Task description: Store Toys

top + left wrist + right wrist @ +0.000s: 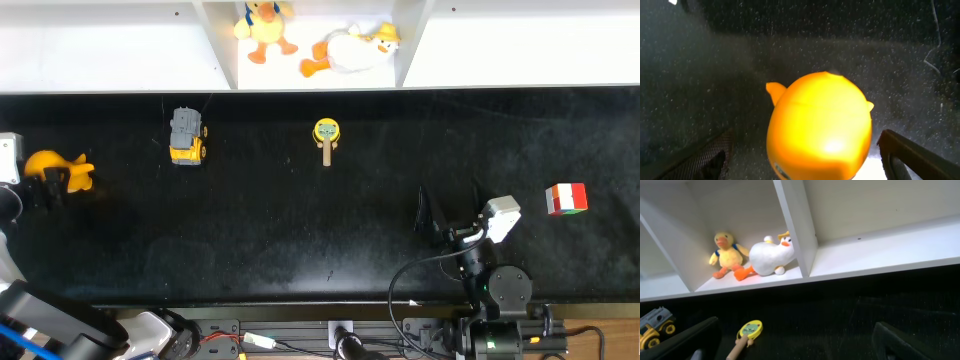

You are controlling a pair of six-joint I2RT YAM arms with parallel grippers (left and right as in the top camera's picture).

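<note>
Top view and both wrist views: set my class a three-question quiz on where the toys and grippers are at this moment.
1. True or false: the yellow truck stands in the white shelf, not on the black table.
2. Pick one. The left gripper is: A. shut on the round yellow toy; B. open, with a finger on either side of that toy; C. shut, well away from it.
3. How many plush toys sit in the shelf's middle compartment, and what are they?
Key: 1. False, it is on the table. 2. B. 3. Two: a yellow duck and a white goose.
</note>
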